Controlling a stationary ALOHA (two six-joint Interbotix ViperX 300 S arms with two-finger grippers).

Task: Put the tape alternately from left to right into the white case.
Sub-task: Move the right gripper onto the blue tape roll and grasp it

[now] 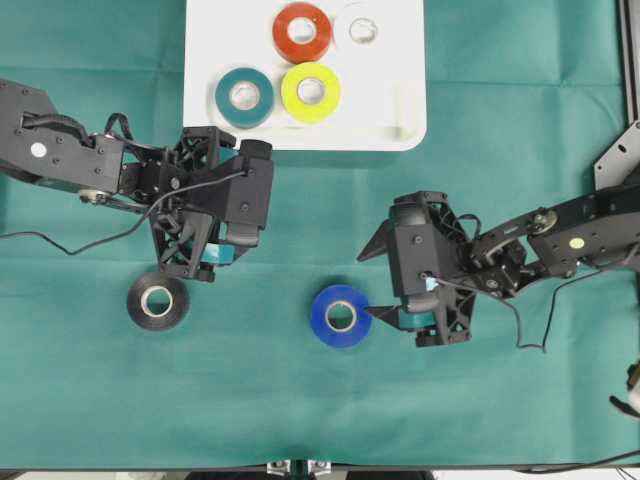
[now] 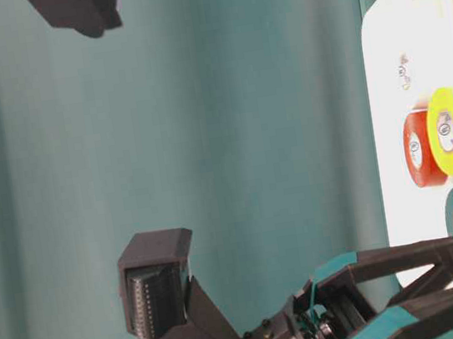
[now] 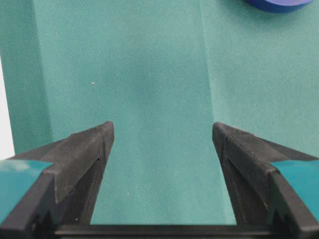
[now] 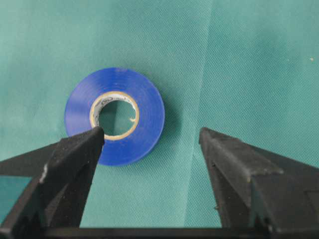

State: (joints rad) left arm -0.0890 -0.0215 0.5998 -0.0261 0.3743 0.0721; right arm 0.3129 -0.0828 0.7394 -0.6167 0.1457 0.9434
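Right tool (image 4: 149, 137) released, beside blue roll (image 1: 340, 316); left tool (image 3: 162, 137) released over bare desk (image 1: 520, 200); black roll (image 1: 158, 301) near left edge; four rolls in white case (image 1: 400, 100).

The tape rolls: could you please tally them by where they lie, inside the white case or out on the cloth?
In the white case: 4 (red-orange, white, teal, yellow)
On the green cloth: 2 (black, blue)
Total: 6

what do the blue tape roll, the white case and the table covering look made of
Blue tape roll: smooth, slightly glossy plastic tape, likely vinyl, on a pale printed core that looks like cardboard. White case: moulded plastic, glossy, rounded rim. Table covering: matte green woven cloth, visible weave and creases.
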